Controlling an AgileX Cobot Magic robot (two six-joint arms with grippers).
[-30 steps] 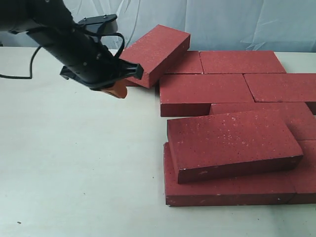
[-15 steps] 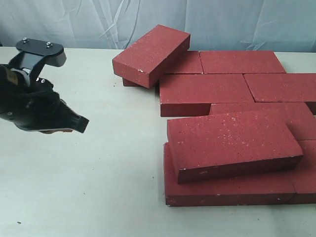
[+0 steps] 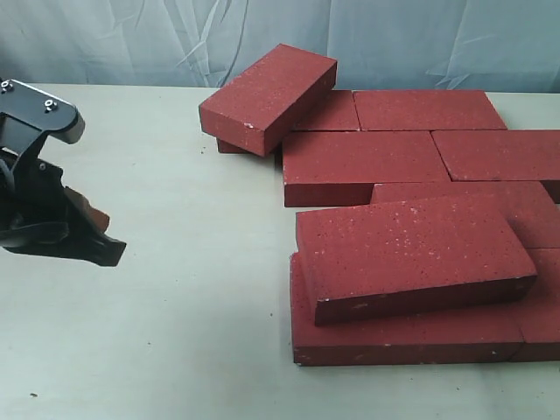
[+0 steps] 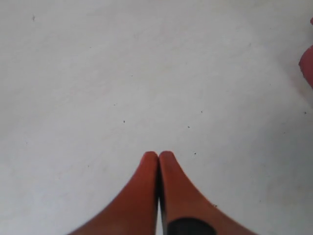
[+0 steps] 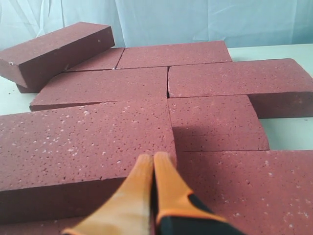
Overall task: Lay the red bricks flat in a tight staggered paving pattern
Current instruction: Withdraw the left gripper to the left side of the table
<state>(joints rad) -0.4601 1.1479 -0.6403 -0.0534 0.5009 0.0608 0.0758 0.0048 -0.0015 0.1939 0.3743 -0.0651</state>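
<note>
Red bricks [image 3: 411, 254], dark red, pale-specked, two lying atop others.

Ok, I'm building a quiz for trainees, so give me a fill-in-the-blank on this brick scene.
1. The left gripper is ___ and holds nothing.
2. The front brick lies on ___ of the flat bricks.
3. The back-left brick sits ___ rather than flat.
4. The right gripper hovers above the ___.
Missing words: shut; top; tilted; bricks.
</note>
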